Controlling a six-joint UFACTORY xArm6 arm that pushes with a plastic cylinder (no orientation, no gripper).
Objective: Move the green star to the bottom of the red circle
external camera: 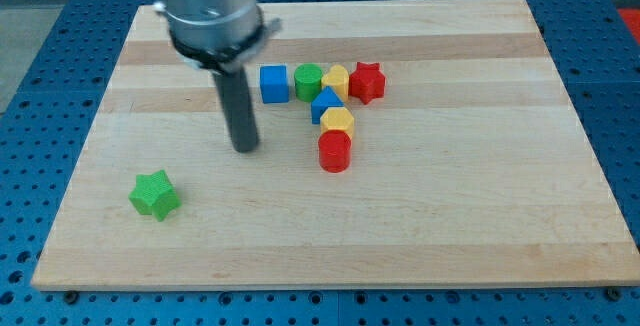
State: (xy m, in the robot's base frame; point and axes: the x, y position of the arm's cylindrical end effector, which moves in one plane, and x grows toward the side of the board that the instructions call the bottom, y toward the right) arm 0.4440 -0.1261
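On the view's left, near the bottom corner of the wooden worktop [450,236], lies the green star [154,194], alone and well apart from every other block. To its right and higher in the view stands my tip [246,149], the lower end of the dark rod; it touches no block and is between the star and the cluster, closer to the cluster. This end effector has no jaws, so it is neither apart nor clamped on anything, it is only a bare rod. Further right comes the cluster: a blue cube [273,83], then a green cylinder [308,82], a yellow block [335,80] and a red star [367,82] in a row, touching or almost touching. Under them sit a blue triangular block [324,105], a second yellow block [338,123] and, lowest, the red circle [334,151], which touches this yellow block. The star looks small, light and rigid, so I judge it will slide easily but may turn when pushed on one point. It cannot be gripped; the tip should press on its left side, in a notch between two points, to send it rightward to the place just below the red circle
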